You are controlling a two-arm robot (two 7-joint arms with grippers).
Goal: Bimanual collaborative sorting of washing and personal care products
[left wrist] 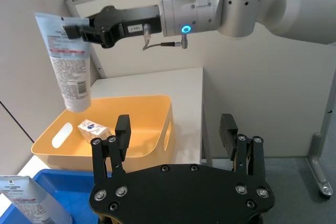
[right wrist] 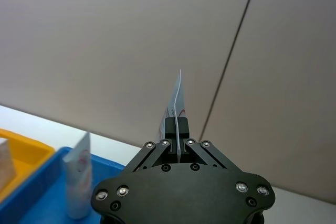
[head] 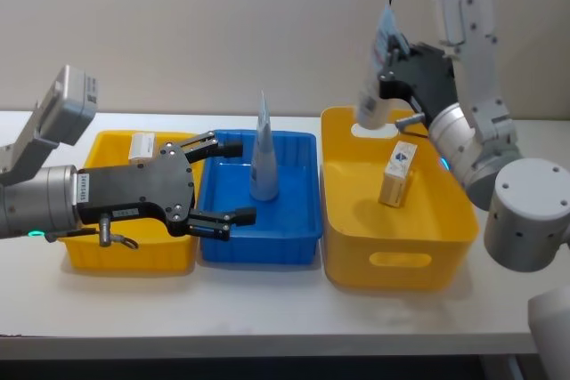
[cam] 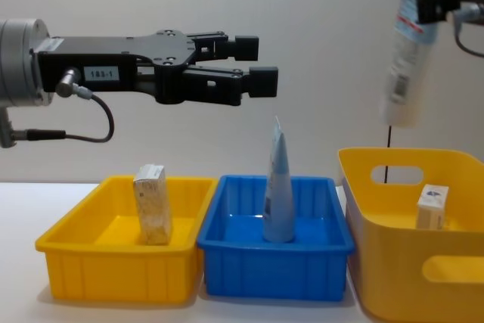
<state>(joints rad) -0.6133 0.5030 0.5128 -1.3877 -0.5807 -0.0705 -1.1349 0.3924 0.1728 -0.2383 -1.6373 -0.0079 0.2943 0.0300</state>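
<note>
While the left gripper hovered empty over the seam between the small yellow tray and the blue tray, its fingers stood apart. A tan box stood upright in the yellow tray; one tube stood cap-down in the blue tray. At right, the right gripper was clamped on the crimped end of a second tube, hanging cap-down above the back of the large yellow bin — which held a small box. In my judgement, the hanging tube should be carried across without swinging and set down in the large yellow bin. Printed lettering was mostly not legible — but a barcode and the left gripper's label could be made out.
</note>
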